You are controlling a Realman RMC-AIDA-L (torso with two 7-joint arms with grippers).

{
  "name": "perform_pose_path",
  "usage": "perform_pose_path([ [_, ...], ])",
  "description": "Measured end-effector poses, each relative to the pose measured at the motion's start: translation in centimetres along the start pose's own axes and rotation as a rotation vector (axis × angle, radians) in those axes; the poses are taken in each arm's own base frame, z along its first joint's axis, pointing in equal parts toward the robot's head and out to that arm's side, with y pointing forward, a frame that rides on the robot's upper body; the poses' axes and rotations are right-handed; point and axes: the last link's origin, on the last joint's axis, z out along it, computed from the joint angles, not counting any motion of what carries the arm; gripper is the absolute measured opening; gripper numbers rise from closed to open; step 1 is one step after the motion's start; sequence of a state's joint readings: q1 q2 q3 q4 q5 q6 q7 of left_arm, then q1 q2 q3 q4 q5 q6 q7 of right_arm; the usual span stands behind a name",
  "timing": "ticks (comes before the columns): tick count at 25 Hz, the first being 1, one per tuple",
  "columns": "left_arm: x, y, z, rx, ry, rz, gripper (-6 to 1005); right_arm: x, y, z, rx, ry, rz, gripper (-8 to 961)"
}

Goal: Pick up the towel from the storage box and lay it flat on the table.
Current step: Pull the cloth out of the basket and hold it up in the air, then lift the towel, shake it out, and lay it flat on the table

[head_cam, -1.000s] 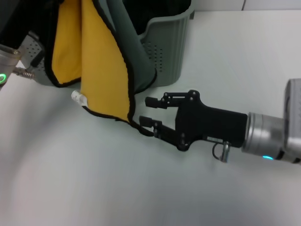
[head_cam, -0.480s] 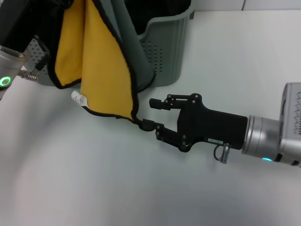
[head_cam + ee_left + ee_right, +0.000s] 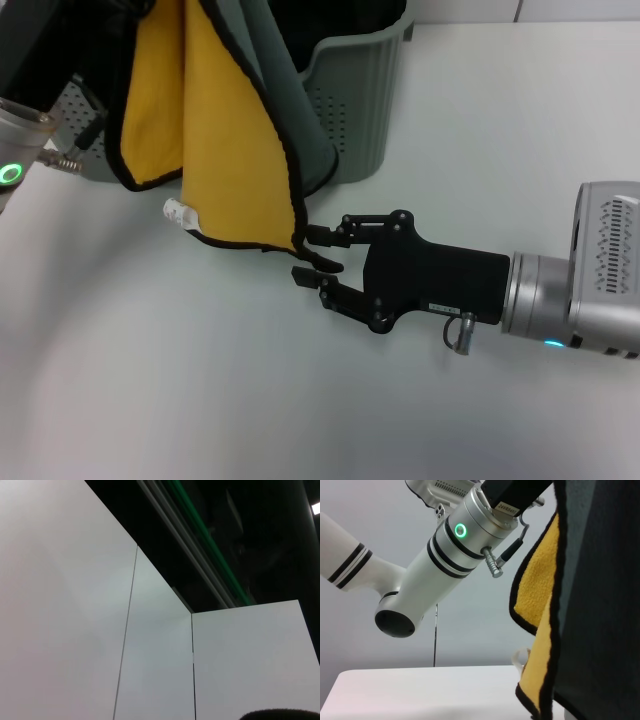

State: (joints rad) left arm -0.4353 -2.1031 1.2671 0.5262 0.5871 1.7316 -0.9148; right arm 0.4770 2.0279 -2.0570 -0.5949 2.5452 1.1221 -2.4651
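Note:
The towel (image 3: 230,150), yellow on one face and grey-green on the other with black edging, hangs in folds above the table (image 3: 200,390). It hangs from my left gripper (image 3: 60,40), which is raised at the top left of the head view. A white tag (image 3: 177,212) dangles at its lower edge. My right gripper (image 3: 312,255) reaches in from the right, low over the table. It is open, with the towel's lowest corner between its fingertips. The right wrist view shows the towel (image 3: 540,595) close up. The grey-green storage box (image 3: 360,100) stands behind the towel.
My left arm's wrist (image 3: 15,150) with its green light sits at the left edge and also shows as the left arm (image 3: 450,555) in the right wrist view. White table surface stretches in front of and to the right of the box.
My right gripper has moved down, so the towel's lower corner now sits between its fingers. The hanging towel has drifted a little to the right.

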Motion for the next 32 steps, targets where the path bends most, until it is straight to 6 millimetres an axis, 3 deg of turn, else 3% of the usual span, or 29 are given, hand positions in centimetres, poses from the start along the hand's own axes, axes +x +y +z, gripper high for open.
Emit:
perform_pose_path([
  [5, 0.0, 0.0, 0.0, -0.001, 0.002, -0.002, 40, 0.0, -0.1, -0.2, 0.009, -0.005, 0.013, 384],
  [14, 0.2, 0.3, -0.5, -0.005, 0.009, -0.004, 41, 0.0, -0.7, -0.3, 0.054, -0.012, 0.041, 52],
  [19, 0.0, 0.4, -1.1, 0.004, -0.012, -0.011, 42, -0.2, -0.8, 0.0, 0.047, -0.006, 0.041, 29],
  [27, -1.6, 0.2, -6.2, 0.190, -0.126, -0.038, 43, -4.4, -2.5, -1.6, 0.090, -0.150, -0.060, 3],
  [28, -2.6, 0.2, -7.9, 0.257, -0.192, -0.037, 43, -5.1, -2.8, -1.9, 0.101, -0.165, -0.080, 3],
  [32, -4.9, 1.0, -9.8, 0.303, -0.325, -0.031, 84, -8.0, -3.8, -3.1, 0.139, -0.210, -0.157, 5],
])
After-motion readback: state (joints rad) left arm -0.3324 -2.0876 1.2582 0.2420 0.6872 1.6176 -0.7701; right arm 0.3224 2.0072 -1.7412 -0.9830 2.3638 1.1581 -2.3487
